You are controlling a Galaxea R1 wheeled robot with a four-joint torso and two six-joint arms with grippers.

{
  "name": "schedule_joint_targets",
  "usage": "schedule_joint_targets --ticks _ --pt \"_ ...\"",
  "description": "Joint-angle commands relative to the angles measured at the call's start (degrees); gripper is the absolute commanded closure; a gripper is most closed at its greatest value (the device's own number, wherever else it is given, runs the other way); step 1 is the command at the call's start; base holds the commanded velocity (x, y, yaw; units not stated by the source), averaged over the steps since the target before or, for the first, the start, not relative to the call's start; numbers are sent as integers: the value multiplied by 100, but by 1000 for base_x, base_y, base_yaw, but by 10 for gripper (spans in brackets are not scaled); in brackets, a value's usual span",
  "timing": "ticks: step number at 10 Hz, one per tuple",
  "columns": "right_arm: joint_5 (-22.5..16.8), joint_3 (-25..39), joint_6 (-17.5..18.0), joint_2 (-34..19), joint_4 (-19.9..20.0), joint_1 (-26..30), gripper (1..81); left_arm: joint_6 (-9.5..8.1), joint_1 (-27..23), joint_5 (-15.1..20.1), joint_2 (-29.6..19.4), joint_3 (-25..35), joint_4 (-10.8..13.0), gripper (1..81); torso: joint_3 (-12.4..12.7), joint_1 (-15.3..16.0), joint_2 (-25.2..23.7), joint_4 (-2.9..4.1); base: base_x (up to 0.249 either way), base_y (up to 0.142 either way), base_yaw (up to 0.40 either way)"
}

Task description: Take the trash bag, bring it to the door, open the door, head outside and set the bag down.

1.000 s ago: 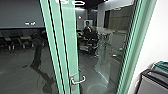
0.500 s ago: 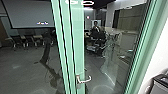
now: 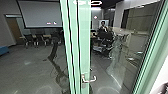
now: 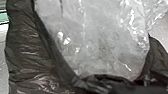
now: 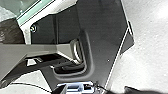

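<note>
A glass door with a pale green frame [image 3: 84,37] stands directly ahead in the head view, its silver lever handle [image 3: 89,79] low on the frame. The black trash bag [image 4: 27,47] shows large and close in the left wrist view, its dark plastic wrinkled around clear, shiny plastic [image 4: 100,42]. Part of a dark bag [image 5: 11,31] is also visible in the right wrist view, near the green frame. How the bag is held cannot be made out.
Through the glass are a person [image 3: 103,27] among chairs and equipment, a projection screen [image 3: 41,15], a row of chairs [image 3: 37,40] and a blue object [image 3: 3,50] at the far left. A green frame post [image 3: 151,50] and white wall stand at the right.
The head view has swung left, bringing more of the room's left side into sight. The grey bin at the lower right has almost passed out of it.
</note>
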Motion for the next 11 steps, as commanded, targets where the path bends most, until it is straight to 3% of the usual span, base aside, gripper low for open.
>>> schedule_joint_targets --ticks 1,11 --pt "-261 171 26 -175 -35 188 10 39 -185 358 -162 34 62 811 0 0 0 0 0 0 205" --pt "-191 57 35 106 -79 223 10 30 -185 367 -48 7 80 811 0 0 0 0 0 0 205"
